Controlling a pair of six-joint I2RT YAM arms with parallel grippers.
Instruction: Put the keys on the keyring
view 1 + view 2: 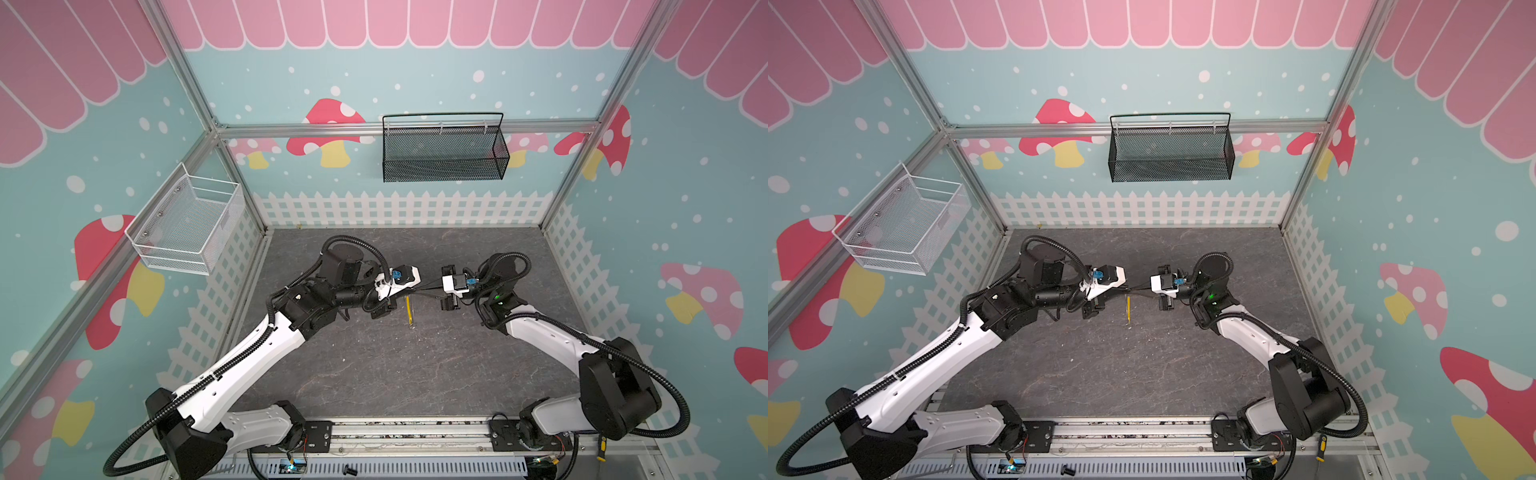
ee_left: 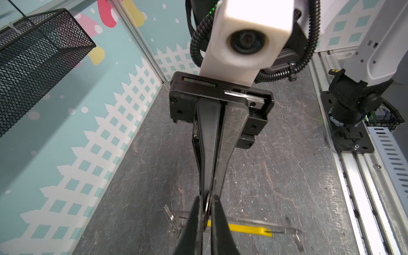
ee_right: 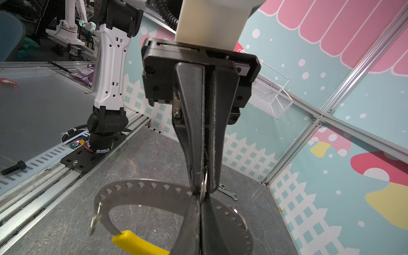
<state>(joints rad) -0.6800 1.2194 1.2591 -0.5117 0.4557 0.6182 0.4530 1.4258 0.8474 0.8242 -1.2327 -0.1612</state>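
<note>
Mid-table, right claw [image 3: 199, 204] tight on one keyring [image 3: 143, 187], left claw [image 2: 206, 197] tight on one ring [image 3: 204, 183].

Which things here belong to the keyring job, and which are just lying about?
Belonging: keyring with yellow segment; small split ring pinched at it; left gripper and right gripper, jaws shut.
Lying about: small wrench; black mesh basket and white wire basket on the walls.
</note>
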